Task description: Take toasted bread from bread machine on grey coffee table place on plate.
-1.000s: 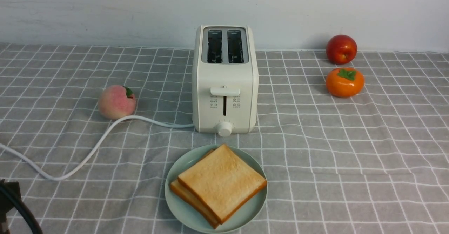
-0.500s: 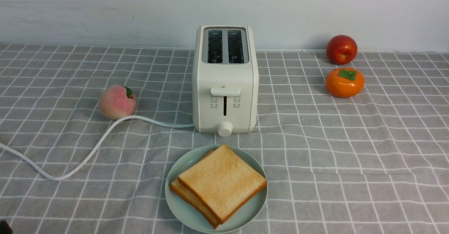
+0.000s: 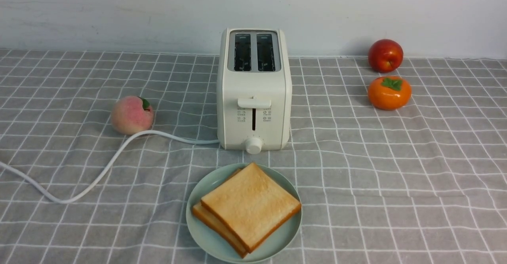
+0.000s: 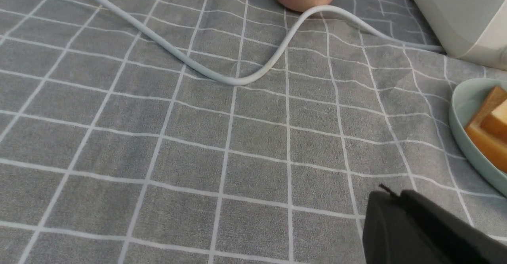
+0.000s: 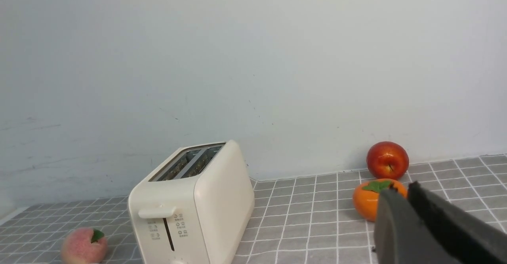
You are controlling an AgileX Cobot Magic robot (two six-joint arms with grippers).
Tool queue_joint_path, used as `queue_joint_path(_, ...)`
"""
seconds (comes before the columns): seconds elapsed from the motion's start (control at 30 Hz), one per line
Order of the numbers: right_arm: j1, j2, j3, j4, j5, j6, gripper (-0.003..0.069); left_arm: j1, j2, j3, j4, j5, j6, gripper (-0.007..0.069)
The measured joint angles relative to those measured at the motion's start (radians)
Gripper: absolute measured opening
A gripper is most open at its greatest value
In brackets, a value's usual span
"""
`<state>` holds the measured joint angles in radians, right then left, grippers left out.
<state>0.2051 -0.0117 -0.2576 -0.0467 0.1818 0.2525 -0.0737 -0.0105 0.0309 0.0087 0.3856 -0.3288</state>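
Both slices of toasted bread (image 3: 250, 205) lie stacked on the mint-green plate (image 3: 206, 236), just in front of the toaster (image 3: 253, 97). Only dark edges of the left gripper (image 4: 420, 232) and right gripper (image 5: 431, 232) show, but their jaws are almost shut.

Sitting at frame centre on grey coffee table (image 3: 396, 169): bread machine (image 3: 254, 94), both slots showing empty, lever raised. Lying stacked below it, lower centre: toasted bread (image 3: 250, 205), two slices, top one skewed, resting on plate (image 3: 206, 236). Trailing from toaster base toward left edge: white cord (image 3: 99, 173), passing just below peach (image 3: 132, 115). Standing upper right: red apple (image 3: 385, 55), with persimmon (image 3: 389, 93) just beneath.
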Motion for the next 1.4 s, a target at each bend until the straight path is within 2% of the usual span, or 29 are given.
queue_joint_path(0.4,0.000,0.000,0.000,-0.007,0.000,0.000,0.0062,0.000,0.000,0.000,0.000,0.001,0.000,0.0036)
queue_joint_path(0.6,-0.004,0.000,0.015,-0.075,0.036,0.000,0.0071,0.000,0.000,0.000,0.000,0.001,0.000,0.0039)
queue_joint_path(0.83,-0.119,0.000,0.245,-0.081,0.114,0.000,0.0080,0.000,0.000,0.000,0.001,0.001,0.000,0.0049)
queue_joint_path(0.9,-0.146,0.000,0.274,-0.079,0.195,0.001,0.0083,0.000,0.000,0.000,0.003,0.001,0.000,0.0052)
queue_joint_path(0.97,-0.161,0.000,0.274,-0.086,0.198,0.001,0.0083,0.000,0.000,0.000,0.003,0.002,0.000,0.0054)
queue_joint_path(1.4,-0.171,0.000,0.274,-0.104,0.201,0.001,0.0095,0.000,0.000,0.000,0.004,0.002,0.000,0.0067)
